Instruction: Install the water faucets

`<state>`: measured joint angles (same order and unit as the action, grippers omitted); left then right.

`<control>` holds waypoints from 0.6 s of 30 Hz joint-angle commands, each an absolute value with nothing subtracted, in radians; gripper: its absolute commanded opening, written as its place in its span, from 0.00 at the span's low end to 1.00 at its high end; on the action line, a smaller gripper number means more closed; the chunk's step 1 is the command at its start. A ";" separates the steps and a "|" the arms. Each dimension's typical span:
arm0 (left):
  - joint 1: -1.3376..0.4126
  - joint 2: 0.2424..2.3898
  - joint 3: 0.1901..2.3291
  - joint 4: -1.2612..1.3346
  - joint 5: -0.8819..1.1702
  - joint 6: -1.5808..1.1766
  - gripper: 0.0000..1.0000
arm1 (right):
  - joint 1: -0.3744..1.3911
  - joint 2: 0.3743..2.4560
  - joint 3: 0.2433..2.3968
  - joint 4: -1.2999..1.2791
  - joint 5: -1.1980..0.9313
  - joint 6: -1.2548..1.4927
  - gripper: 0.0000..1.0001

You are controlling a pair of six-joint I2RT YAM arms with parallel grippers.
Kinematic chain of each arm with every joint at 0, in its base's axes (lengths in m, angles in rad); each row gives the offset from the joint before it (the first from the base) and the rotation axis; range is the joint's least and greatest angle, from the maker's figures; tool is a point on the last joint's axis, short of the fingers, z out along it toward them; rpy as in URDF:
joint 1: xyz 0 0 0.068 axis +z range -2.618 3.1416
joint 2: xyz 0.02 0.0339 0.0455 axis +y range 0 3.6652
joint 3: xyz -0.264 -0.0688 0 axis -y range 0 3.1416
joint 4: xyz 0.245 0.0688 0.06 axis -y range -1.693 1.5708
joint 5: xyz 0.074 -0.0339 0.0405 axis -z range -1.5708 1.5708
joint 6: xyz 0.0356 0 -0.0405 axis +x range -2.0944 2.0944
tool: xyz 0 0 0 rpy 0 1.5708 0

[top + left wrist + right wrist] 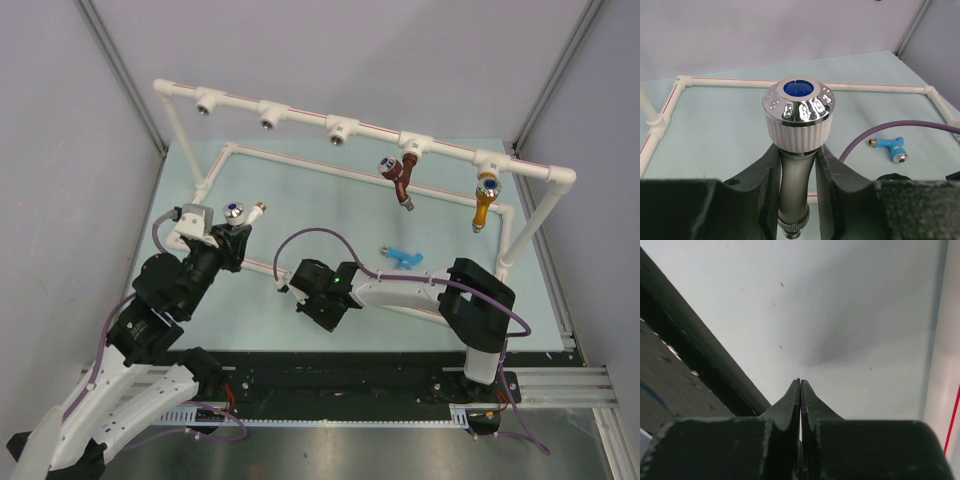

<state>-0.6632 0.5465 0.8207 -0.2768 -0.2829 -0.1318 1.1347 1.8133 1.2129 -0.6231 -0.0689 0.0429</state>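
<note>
My left gripper (236, 226) is shut on the white faucet (238, 210) and holds it above the left part of the mat. In the left wrist view the fingers (765, 175) clamp its grey-white stem under the ribbed, chrome-capped knob (799, 107). The light blue faucet (402, 259) lies loose on the mat, and also shows in the left wrist view (888, 148). The brown faucet (400, 182) and the orange-yellow faucet (485, 198) hang from sockets on the white pipe frame's upper bar (300, 108). My right gripper (291, 286) is shut and empty, low over the mat (800, 382).
Three tee sockets (270, 117) on the upper bar's left part hold nothing. The frame's lower pipe rectangle (300, 160) lies on the pale green mat (330, 200). A purple cable (310, 235) arcs over the right arm. A black rail (350, 365) runs along the near edge.
</note>
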 commanded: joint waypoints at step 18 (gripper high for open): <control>-0.658 0.543 0.867 -0.281 -0.291 -0.117 0.00 | 0.887 1.773 1.282 -0.715 0.080 -0.089 0.69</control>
<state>-0.6632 0.5354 0.8215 -0.3130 -0.2943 -0.1307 0.9260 1.8038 1.2823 -0.6910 0.0891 -0.0185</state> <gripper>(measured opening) 0.329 0.690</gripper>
